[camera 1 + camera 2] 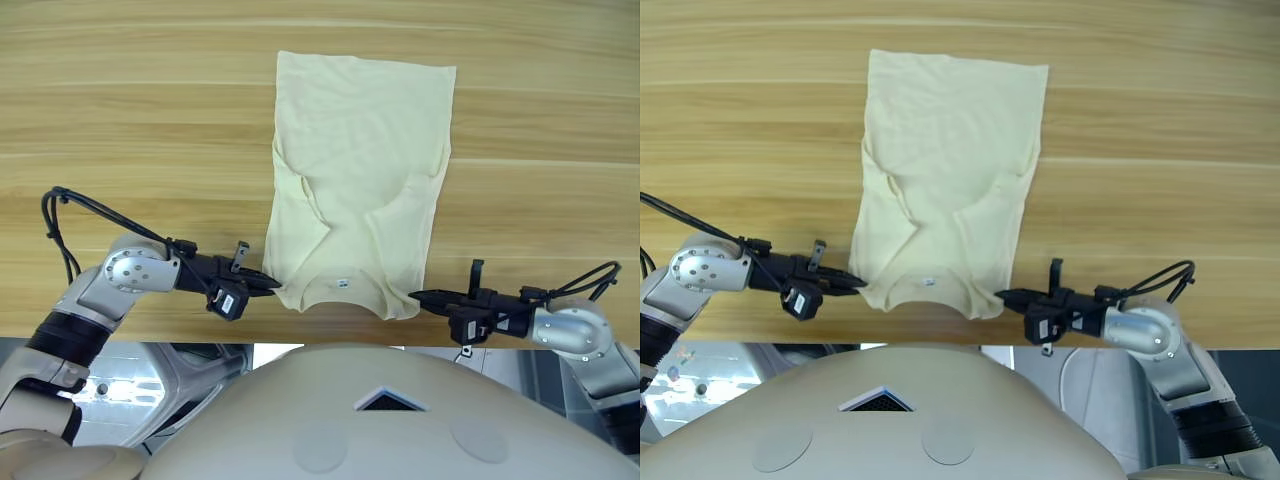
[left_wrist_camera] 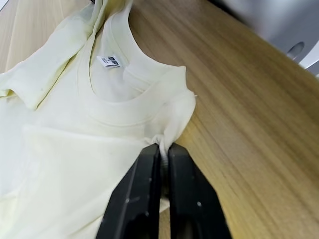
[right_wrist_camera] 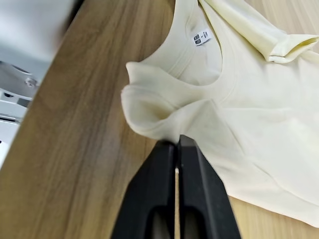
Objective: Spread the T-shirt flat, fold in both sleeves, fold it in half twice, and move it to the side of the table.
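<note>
Lengthwise on the table lies the shirt, pale yellow, a narrow upright shape with its hem at the far side and its collar close to the near edge. Both sleeves are folded in over the body, and their creases show across the middle of the cloth. A small label sits inside the collar. The left gripper is at the shirt's near left shoulder corner, its black fingers pressed together with a bunch of cloth pinched between them. The right gripper is at the near right shoulder corner, its fingers likewise closed on a raised fold of the cloth. Both arms lie low along the near edge.
</note>
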You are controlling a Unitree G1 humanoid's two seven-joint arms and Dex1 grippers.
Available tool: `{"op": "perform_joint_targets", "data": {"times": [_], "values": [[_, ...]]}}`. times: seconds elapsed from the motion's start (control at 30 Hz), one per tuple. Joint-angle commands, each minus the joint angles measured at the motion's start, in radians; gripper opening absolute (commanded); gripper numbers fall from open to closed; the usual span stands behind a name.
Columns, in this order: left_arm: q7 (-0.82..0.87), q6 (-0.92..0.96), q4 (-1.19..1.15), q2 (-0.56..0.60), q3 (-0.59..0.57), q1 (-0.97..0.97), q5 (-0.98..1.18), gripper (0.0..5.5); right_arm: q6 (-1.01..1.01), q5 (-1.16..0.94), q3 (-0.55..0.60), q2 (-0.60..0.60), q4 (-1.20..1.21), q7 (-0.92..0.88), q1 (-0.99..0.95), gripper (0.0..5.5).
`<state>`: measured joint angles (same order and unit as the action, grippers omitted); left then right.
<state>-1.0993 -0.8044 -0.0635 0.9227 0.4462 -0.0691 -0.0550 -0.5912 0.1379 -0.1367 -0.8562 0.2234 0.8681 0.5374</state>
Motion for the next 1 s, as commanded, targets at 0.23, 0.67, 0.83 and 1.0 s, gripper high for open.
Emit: {"op": "perform_joint_targets", "data": {"times": [0.23,0.67,0.83,1.0], "values": [[-0.038,0.06,0.093,0.054,-0.094,0.043,0.233,0.06,-0.025,-0.164,0.116,-0.113,0.111,0.029,0.03,0.0],[-0.078,0.057,0.236,0.16,-0.205,-0.064,0.34,0.06,-0.064,-0.352,0.286,-0.211,0.191,0.128,0.126,0.0],[-0.093,0.074,0.342,0.195,-0.227,-0.132,0.429,0.06,-0.111,-0.405,0.338,-0.216,0.184,0.187,0.177,0.0],[-0.092,0.122,0.44,0.199,-0.264,-0.185,0.504,0.06,-0.142,-0.494,0.397,-0.216,0.214,0.249,0.229,0.0]]}}
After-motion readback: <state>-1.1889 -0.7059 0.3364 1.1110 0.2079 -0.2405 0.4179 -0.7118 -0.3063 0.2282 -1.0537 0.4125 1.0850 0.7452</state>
